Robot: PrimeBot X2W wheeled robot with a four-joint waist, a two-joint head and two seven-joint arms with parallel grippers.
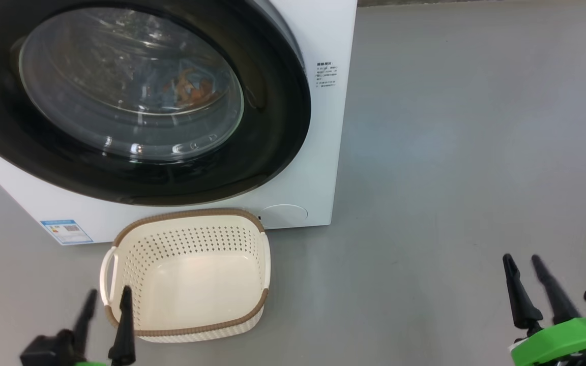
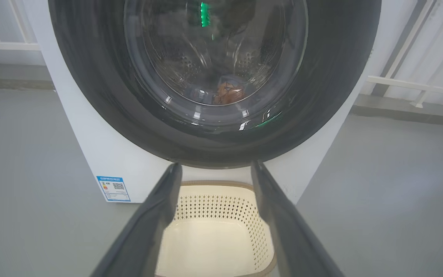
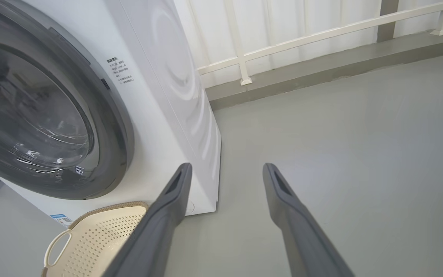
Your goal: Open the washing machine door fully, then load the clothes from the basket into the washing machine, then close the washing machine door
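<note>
Reading the door first: the washing machine door [image 1: 135, 101] sits flush against the white washing machine [image 1: 318, 152], and through its glass we see the clothes [image 1: 191, 89], blue with orange print, lying low in the drum. The basket [image 1: 191, 212] stands on the grey floor [image 1: 450, 152] just before the machine, with nothing in it. We judge all three steps done, the closing last; the next move calls for little beyond confirming the latch has caught and keeping both arms off the door. The left gripper [image 1: 109, 292] hovers by the basket's left end, fingers spread, nothing between them. The right gripper [image 1: 521, 258] hangs well apart over bare floor, likewise spread and empty. The left wrist view looks straight through the glass to the garment at the drum's bottom. The right wrist view gives the machine's side panel, the door lying flat to the front, and a white railing [image 3: 321, 34] behind.
</note>
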